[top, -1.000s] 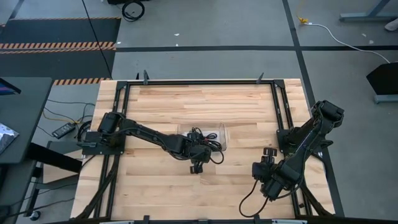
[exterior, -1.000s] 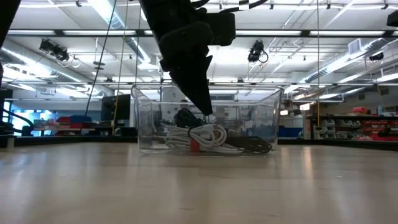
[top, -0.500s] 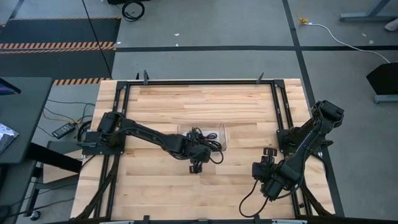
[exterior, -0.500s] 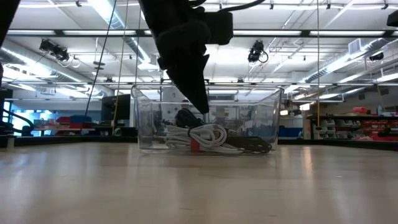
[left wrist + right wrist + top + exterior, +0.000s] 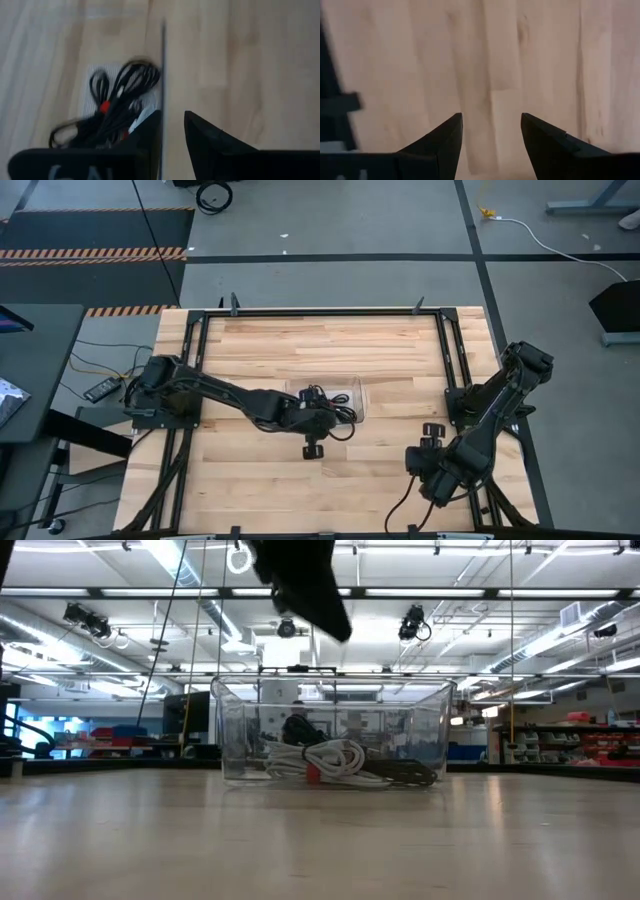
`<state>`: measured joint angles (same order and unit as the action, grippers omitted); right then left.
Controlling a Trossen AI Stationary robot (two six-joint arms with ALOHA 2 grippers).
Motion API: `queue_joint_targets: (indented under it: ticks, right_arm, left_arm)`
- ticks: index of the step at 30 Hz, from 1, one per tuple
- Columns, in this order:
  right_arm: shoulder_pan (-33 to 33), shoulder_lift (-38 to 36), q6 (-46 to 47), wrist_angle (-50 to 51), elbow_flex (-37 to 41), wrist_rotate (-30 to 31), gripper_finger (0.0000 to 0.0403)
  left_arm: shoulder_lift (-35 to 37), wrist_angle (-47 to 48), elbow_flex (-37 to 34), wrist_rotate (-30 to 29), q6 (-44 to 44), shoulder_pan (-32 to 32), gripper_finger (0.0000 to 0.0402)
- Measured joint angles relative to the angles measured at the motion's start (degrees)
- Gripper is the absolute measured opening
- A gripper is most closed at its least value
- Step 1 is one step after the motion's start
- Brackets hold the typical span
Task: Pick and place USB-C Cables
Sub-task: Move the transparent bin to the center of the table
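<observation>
A clear plastic bin [image 5: 335, 730] stands mid-table [image 5: 352, 392]. Several coiled cable bundles lie in it: a silvery-white one with a red tie [image 5: 335, 758], black ones [image 5: 408, 773], and one black bundle with a red tie [image 5: 106, 107]. My left gripper [image 5: 172, 131] hangs open and empty above the bin's near wall [image 5: 318, 424]. In the low view its dark fingers [image 5: 330, 610] are well above the rim. My right gripper [image 5: 491, 134] is open and empty over bare wood at the table's right near part [image 5: 425, 450].
The bin's near wall shows as a thin line [image 5: 163, 75] between my left fingers. Dark frame rails [image 5: 452, 355] run along the table's sides and far edge. Bare wood [image 5: 250, 480] lies near and left of the bin.
My left gripper has risen straight up out of the bin, from just above the cables to well above the rim, carrying nothing. The cable bundles lie in the bin as before.
</observation>
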<state>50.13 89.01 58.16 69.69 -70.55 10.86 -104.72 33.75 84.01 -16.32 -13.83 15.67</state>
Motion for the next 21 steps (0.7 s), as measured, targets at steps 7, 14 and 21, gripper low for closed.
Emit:
queue_joint_targets:
  ticks: [7,14,21]
  right_arm:
    - [0.0,-0.01,-3.11,0.54,-6.9,7.22,0.0208]
    - [0.0,-0.02,-2.79,1.01,-6.77,8.29,0.0208]
    - [0.0,-0.02,-2.83,0.95,-6.22,9.61,0.0208]
  left_arm:
    - [3.93,0.52,0.04,-0.72,1.81,2.69,0.0092]
    - [2.04,11.18,-0.01,-0.09,-5.34,6.87,0.0092]
    - [-1.82,14.58,-0.09,-1.8,-6.56,8.49,0.0092]
